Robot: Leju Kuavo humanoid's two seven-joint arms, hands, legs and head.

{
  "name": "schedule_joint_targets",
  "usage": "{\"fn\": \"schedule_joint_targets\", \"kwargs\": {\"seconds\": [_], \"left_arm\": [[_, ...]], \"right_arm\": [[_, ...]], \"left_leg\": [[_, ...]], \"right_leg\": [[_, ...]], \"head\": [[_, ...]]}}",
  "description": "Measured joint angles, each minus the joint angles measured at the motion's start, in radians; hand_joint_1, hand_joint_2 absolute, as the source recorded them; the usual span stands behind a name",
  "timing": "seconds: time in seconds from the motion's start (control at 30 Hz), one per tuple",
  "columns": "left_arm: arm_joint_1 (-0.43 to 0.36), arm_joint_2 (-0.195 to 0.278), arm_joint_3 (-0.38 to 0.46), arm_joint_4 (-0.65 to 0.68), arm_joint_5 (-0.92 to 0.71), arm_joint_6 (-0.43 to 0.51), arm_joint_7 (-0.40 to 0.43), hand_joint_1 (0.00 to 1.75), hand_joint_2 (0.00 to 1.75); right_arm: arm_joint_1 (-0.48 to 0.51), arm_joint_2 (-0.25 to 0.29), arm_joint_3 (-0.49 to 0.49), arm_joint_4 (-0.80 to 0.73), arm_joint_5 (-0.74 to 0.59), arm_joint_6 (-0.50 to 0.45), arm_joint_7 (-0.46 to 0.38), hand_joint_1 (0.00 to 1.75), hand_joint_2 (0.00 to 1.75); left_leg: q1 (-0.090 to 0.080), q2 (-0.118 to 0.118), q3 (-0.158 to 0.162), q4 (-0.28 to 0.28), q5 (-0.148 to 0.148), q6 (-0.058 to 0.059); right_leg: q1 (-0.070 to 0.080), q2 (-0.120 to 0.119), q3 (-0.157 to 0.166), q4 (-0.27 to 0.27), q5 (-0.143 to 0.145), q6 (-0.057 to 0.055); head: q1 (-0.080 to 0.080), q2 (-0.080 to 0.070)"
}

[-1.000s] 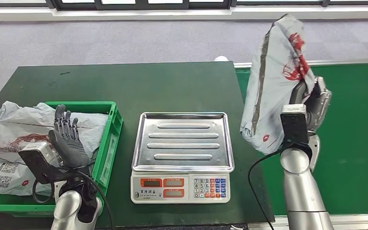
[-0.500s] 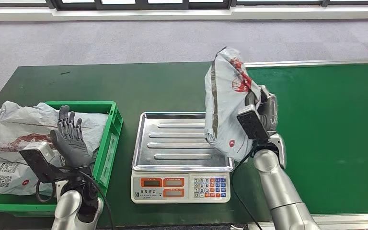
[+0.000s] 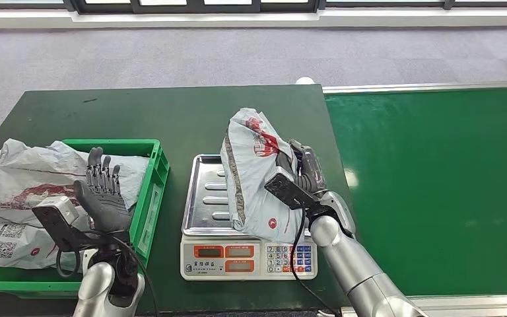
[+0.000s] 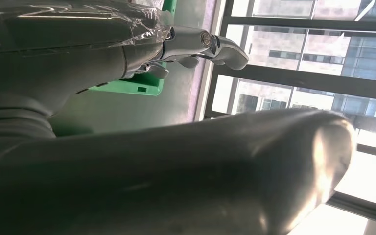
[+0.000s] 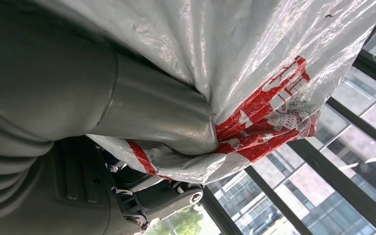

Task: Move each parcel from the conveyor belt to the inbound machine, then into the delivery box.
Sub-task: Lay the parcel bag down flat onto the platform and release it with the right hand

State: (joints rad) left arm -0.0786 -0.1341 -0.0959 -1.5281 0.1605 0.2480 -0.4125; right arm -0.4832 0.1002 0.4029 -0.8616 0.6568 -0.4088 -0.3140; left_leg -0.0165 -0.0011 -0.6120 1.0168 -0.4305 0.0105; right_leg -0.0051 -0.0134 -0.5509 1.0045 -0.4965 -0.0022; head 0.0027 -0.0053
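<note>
**Parcel swung from belt onto the scale**

Carried leftward from the belt, the parcel [image 3: 254, 178] now stands on the scale tray [image 3: 201, 211] at frame centre, held by the right hand [image 3: 304, 173]. Soft, crinkly, likely light; grip bunched plastic. Left hand [image 3: 103, 193] fingers spread, empty.

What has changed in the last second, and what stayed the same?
The right hand, gripping the grey parcel throughout, carried it from above the conveyor belt leftward and down onto the scale's tray. It has not let go. The left hand stayed raised and empty over the green crate; the parcels in the crate did not move.
</note>
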Motion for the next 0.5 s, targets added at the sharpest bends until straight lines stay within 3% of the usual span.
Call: {"fn": "schedule_joint_targets", "kwargs": {"seconds": [0.3,0.43,0.5], "left_arm": [[0.0,0.001,-0.004,0.011,0.001,0.0,-0.001,0.0,0.0],[-0.001,0.001,-0.005,0.013,0.001,0.0,-0.002,0.0,0.0],[-0.004,0.001,-0.005,0.016,0.001,-0.002,-0.005,0.0,0.0]], "right_arm": [[-0.025,0.012,0.015,0.047,0.002,-0.008,0.0,1.73,1.75],[-0.031,0.013,0.02,0.059,0.013,-0.01,0.003,0.0,1.75],[-0.041,0.016,0.024,0.072,0.038,-0.024,0.018,0.0,0.87]], "left_leg": [[0.0,0.0,0.0,0.0,0.0,0.0],[0.0,0.0,0.0,0.0,0.0,0.0],[0.0,0.0,0.0,0.0,0.0,0.0]], "right_leg": [[0.0,0.0,0.0,0.0,0.001,0.0],[0.0,0.0,0.0,0.0,0.0,0.0],[0.0,0.0,0.0,0.0,0.0,0.0]], "head": [[0.0,0.0],[0.0,0.0],[0.0,0.0]]}}
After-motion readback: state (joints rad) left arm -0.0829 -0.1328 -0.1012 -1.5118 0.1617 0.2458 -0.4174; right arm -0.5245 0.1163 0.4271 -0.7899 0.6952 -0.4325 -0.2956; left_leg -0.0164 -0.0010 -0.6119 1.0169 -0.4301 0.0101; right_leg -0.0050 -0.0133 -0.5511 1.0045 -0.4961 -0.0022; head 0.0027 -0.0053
